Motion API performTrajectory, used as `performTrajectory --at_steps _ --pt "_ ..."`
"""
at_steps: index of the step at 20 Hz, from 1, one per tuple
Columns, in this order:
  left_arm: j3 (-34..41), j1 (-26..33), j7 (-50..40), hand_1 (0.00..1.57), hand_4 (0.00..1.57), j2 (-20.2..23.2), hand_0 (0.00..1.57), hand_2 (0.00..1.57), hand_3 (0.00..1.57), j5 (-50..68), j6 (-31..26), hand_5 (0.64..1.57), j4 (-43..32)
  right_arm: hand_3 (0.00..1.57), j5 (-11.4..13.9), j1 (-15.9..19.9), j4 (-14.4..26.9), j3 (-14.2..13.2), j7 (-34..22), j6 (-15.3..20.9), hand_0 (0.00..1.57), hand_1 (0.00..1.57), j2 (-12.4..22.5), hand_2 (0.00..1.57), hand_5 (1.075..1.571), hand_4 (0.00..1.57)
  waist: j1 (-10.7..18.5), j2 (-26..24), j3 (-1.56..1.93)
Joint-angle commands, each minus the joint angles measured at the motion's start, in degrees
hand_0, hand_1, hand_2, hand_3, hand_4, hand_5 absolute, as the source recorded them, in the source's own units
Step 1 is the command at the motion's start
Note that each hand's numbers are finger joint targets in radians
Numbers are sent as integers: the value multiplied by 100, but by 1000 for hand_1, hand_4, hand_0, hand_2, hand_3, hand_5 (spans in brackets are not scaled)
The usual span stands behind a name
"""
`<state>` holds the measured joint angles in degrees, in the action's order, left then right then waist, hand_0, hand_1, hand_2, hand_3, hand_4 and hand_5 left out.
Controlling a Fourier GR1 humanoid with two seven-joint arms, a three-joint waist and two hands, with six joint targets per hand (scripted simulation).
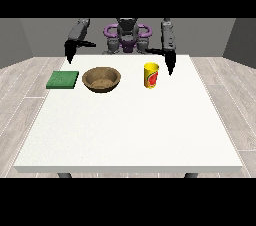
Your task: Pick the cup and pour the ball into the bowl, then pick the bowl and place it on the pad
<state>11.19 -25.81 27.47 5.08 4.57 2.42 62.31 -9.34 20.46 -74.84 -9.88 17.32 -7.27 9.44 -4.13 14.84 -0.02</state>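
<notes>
Yellow cup (pixel 151 75) beside right-side hand (pixel 170 63)

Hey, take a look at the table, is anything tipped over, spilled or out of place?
Nothing stands out. The yellow cup stands upright, the wooden bowl sits level to its left in the view, and the green pad lies flat beyond the bowl. All three are apart, with no spill on the white table.

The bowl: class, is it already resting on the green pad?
No. The bowl sits on the bare white table, beside the green pad and apart from it.
</notes>
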Motion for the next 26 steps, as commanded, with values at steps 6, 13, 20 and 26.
performTrajectory --at_steps 6,13,20,26 --pt "390 -636 1213 0 0 105 0 0 0 -127 460 1341 -1412 0 -136 326 -20 -32 93 -334 0 0 248 0 1570 0 -496 605 -2" --pt "574 -1068 1714 0 0 319 0 0 0 -79 443 1321 -2186 0 -259 447 -10 -283 256 -504 0 0 570 0 1569 0 -650 955 -3" --pt "644 -1093 1862 1283 924 618 1283 1571 1571 -662 1916 1570 -2185 386 -505 814 -66 -473 -50 -697 0 0 919 221 1569 0 -943 1204 5" --pt "494 -809 1639 1317 1055 568 1317 1571 1571 -1014 2538 1540 -2032 343 -678 891 -199 -505 -321 -839 0 0 1069 0 1570 0 -1161 1191 1"
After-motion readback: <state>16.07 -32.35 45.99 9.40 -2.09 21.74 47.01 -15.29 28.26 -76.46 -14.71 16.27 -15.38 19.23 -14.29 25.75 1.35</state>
